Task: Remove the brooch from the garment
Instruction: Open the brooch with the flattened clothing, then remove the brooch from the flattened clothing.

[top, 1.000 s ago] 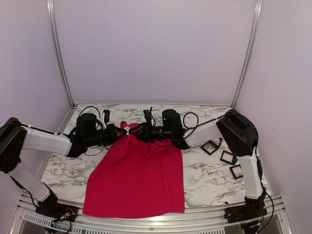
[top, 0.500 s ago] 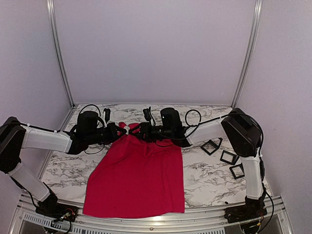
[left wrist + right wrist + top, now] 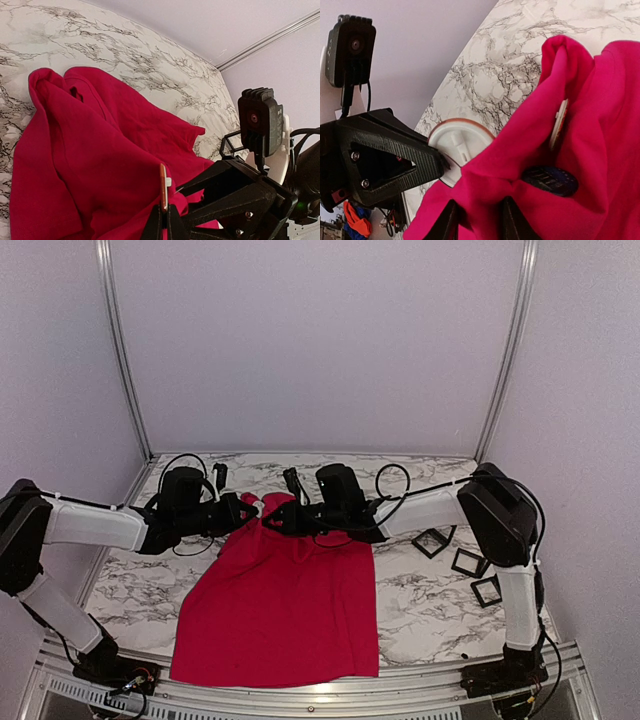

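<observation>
Desk (image 3: 420, 610): white marble pattern, grey veins; metal rail (image 3: 300, 695) along near edge. Red garment (image 3: 285, 610) spread over middle of desk, hem reaching near edge, far end bunched and raised off surface. Three small black square frames (image 3: 468, 562) lying flat on right side, near each other in loose row, apart from garment.

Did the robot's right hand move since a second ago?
Yes. The right gripper slid left along the shirt's top, with its wrist ending up farther from the black square frames lying on the table.
</observation>
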Controlling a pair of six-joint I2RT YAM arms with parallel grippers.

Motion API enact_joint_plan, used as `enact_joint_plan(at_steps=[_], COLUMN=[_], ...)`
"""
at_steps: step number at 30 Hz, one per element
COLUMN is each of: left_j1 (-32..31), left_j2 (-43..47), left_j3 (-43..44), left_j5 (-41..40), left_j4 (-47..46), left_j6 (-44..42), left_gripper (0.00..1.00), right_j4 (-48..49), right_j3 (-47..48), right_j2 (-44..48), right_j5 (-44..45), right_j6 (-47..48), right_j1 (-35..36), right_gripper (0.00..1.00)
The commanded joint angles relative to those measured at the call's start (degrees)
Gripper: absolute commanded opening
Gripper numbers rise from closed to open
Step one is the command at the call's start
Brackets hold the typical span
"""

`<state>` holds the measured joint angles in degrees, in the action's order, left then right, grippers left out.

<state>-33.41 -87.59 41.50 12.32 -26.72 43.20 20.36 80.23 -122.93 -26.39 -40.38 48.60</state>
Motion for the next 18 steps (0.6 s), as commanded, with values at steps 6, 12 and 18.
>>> enact_joint_plan(at_steps=[6,12,18], left_j1=[0.27,0.19,-0.15], left_j2=[2.01,2.05,1.68], left_j3=[3.17,5.06,6.11], left_j5=[-2.16,-3.13,-3.24], left_j4=[7.52,13.91,18.31], left_j6=[-4.34,-8.05,-10.54], left_gripper=[0.00,0.00,0.00], right_j4=[-4.87,-6.91,-7.58], right_j3=[3.63,4.78,6.08], right_j2=[1.82,1.67,1.22], right_j5=[3.35,4.84,5.30], right_j6=[3.77,5.56,6.76], right_j1=[1.01,1.57,2.25], right_gripper=[0.06,0.00,0.00])
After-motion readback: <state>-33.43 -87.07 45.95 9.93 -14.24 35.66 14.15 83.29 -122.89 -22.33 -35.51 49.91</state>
